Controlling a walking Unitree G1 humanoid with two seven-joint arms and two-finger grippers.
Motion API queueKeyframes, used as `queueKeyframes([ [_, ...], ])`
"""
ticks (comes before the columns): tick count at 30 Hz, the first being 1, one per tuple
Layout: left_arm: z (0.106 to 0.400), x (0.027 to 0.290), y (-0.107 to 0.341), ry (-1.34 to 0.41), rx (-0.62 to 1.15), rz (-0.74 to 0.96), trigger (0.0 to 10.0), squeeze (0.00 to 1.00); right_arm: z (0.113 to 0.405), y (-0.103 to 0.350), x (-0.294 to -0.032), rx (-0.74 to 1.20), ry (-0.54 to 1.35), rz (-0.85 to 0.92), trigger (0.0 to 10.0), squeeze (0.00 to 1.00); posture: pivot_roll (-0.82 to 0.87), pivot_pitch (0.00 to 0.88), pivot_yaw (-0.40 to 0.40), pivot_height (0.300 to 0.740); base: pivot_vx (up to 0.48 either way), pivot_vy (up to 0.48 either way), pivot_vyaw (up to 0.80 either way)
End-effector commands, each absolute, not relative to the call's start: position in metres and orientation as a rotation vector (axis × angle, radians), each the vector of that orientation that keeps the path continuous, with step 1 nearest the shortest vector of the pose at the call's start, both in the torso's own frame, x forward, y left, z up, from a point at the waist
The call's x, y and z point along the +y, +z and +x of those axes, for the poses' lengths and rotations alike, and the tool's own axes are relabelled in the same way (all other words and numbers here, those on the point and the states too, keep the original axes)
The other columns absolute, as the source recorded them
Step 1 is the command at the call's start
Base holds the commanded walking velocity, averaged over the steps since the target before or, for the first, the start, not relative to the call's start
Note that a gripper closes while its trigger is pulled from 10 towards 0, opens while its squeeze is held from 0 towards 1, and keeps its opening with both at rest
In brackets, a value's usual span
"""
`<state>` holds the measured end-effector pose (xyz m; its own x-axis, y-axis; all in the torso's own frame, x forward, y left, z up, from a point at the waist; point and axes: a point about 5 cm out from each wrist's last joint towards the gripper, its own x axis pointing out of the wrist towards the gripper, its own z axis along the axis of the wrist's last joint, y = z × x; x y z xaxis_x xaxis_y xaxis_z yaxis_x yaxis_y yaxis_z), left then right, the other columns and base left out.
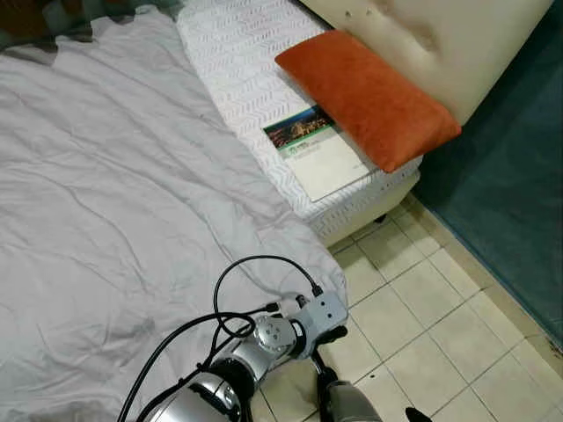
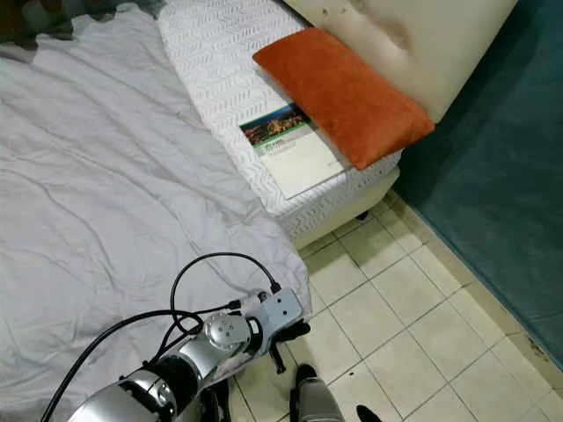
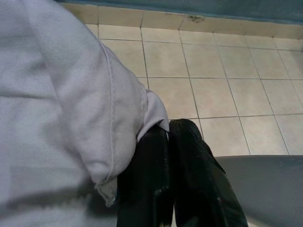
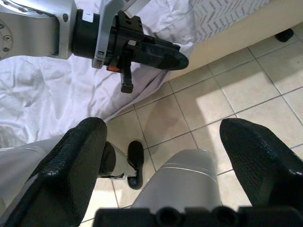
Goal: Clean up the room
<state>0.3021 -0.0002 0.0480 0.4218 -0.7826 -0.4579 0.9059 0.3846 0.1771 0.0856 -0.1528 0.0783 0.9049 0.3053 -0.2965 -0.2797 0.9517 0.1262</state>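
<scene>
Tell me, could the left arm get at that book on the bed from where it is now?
Probably not yet. The left gripper is down at the bed's near corner, shut on the sheet, while the book lies well up the bare mattress beside the orange pillow. Nothing blocks it.

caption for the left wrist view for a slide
Left gripper shut on the white bedsheet's corner, held above the tiled floor.

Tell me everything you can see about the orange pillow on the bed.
The orange pillow is a long rectangular cushion in a fuzzy, velvety-looking rust fabric, plump and smooth. It lies flat and diagonal on the white patterned mattress, alongside the cream padded headboard. Its lower edge overlaps a corner of the book.
</scene>
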Motion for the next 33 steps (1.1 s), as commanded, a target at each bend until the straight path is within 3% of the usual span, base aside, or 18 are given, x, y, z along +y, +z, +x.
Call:
queueKeyframes([
  [1,0.2112,-0.143,0.0827,-1.474,0.196,0.17,10.0,0.0,0.0789,0.0737,-0.1537,0.36,0.299,0.08,10.0,0.0,-0.3,0.407,-0.021,0.74,0.0,0.0,0.0],
  [33,0.2112,-0.143,0.0827,-1.474,0.196,0.17,10.0,0.0,0.0789,0.0737,-0.1537,0.36,0.299,0.08,10.0,0.0,-0.3,0.407,-0.021,0.74,0.0,0.0,0.0],
])
